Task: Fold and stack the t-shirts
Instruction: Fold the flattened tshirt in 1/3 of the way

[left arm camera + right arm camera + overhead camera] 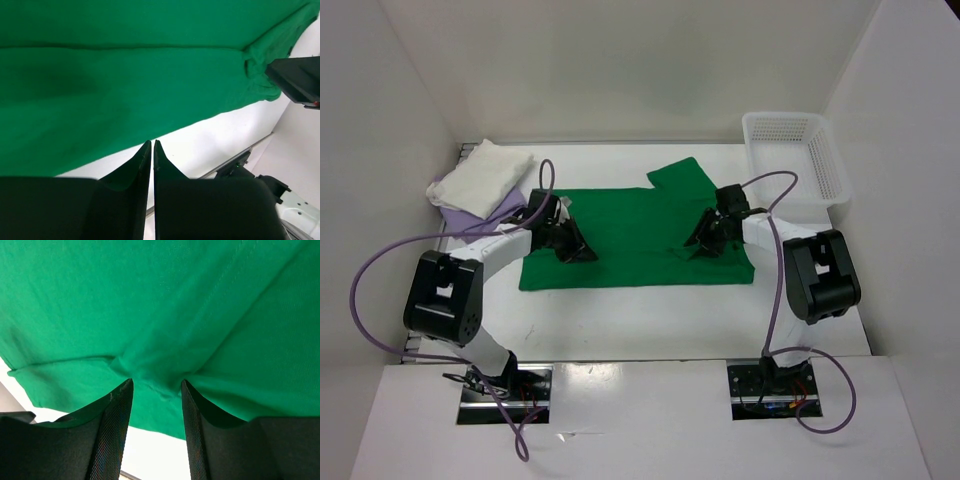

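The green t-shirt point(630, 235) lies flat on the white-walled table point(650, 320), with the cream t-shirt point(495, 172) on the lavender t-shirt point(510, 208) far left and a mesh basket point(825, 160) far right, while the left gripper point(152, 145) is pressed together at its hem and the right gripper point(156, 382) is spread astride a pucker.

Tool point(156, 384) jaws apart, green t-shirt point(165, 300) pucker between.

On the white table point(640, 320): green t-shirt point(630, 240) spread out mid-table, lavender t-shirt point(442, 195) far left, mesh basket point(828, 165) far right.
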Controlling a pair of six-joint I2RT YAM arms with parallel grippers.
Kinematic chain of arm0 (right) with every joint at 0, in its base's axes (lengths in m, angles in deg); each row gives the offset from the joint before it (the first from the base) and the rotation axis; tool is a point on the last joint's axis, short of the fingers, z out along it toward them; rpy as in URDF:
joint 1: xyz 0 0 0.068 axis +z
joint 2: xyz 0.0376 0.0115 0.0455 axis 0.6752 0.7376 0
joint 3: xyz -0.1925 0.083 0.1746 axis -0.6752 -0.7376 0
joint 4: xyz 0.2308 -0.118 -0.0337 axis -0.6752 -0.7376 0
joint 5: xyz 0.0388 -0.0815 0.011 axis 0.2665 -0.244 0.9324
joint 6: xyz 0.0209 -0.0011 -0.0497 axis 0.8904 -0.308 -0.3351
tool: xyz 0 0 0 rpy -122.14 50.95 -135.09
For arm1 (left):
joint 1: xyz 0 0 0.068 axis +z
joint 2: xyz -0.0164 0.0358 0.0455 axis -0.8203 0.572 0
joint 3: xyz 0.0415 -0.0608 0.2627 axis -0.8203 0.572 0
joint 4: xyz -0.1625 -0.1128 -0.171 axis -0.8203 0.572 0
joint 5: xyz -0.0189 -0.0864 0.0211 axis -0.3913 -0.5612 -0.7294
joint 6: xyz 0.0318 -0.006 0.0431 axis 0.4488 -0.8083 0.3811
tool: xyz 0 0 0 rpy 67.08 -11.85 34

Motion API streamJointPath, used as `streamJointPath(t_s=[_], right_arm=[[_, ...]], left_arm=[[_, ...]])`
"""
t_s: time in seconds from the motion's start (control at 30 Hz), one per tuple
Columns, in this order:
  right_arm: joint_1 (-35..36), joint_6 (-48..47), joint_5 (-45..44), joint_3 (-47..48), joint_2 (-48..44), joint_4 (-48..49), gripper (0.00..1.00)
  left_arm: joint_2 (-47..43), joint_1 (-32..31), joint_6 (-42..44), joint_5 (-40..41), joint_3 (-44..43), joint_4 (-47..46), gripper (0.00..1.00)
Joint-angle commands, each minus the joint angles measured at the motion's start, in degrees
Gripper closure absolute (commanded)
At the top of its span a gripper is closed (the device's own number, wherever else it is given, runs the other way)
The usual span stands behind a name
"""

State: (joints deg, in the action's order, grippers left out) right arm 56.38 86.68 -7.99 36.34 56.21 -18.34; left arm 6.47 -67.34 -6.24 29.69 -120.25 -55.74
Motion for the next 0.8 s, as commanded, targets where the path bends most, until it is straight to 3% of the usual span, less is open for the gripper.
streamJointPath(t_s=[0.0,0.33,0.63,0.77], right_arm=[[0.33,1.14,-1.23,1.09,2.41,3.76,0.51],[0.33,1.67,-4.58,-0.65,-1.27,2.09,0.51],[0.33,1.67,-2.55,2.94,4.26,3.23,0.53],[0.33,2.73,0.52,7.24,6.28,3.23,0.68]], left_arm=[[1.15,-0.52,-1.26,1.85,-0.58,-3.33,0.90],[4.14,-0.52,-1.26,4.57,-0.06,-3.86,0.90],[5.81,-0.52,-0.21,6.41,1.35,-4.38,0.90],[5.28,-0.52,0.32,6.42,1.88,-3.86,0.90]])
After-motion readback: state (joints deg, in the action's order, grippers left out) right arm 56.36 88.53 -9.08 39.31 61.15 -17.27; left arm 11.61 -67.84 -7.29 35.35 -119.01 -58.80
